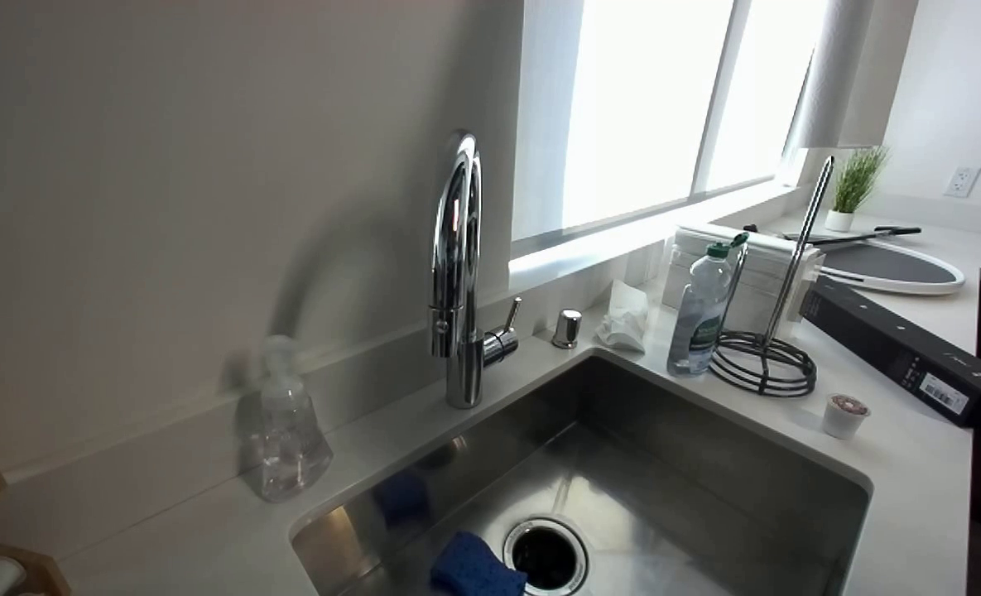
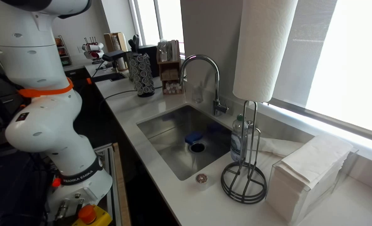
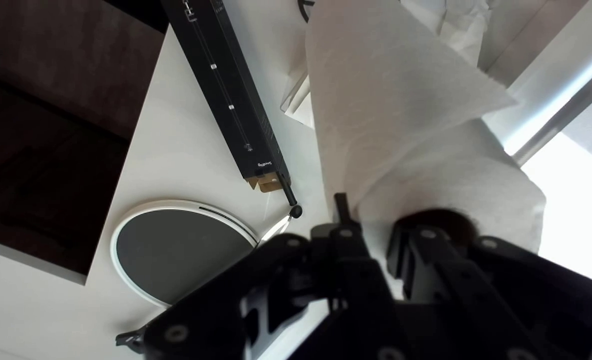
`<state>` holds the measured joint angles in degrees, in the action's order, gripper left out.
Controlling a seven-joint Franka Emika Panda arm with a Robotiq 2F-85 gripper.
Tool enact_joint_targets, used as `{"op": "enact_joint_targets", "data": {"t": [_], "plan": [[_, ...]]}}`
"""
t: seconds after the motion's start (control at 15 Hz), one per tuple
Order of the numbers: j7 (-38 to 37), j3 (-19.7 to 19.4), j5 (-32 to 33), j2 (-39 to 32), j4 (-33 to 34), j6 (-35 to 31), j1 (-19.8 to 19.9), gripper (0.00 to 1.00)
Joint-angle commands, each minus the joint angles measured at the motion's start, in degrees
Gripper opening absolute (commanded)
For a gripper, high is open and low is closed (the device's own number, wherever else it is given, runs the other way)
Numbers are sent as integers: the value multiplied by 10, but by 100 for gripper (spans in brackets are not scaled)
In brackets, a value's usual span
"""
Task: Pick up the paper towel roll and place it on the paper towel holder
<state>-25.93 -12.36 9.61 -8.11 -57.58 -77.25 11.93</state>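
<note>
Picking up looks done: the gripper (image 3: pixel 377 214) pinches the paper towel roll (image 2: pixel 262 50), which hangs at upper right in both exterior views, above the holder (image 1: pixel 782 295). Lowering and release apparently remain.

paper towel roll (image 3: pixel 385 105), its wall in the pincer (image 3: pixel 370 225)

White paper towel roll (image 2: pixel 264 50) above upright holder (image 1: pixel 788 277)

Blue sponge (image 1: pixel 473 566) in steel sink (image 1: pixel 689 463), beside drain (image 1: pixel 545 556).
</note>
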Motion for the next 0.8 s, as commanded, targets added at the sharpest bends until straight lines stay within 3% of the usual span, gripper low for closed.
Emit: {"op": "enact_joint_targets", "data": {"t": [0.0,0.73], "plan": [[5,0,5,13,-20,10,-1,4],[7,-1,21,26,-64,11,-4,4]]}}
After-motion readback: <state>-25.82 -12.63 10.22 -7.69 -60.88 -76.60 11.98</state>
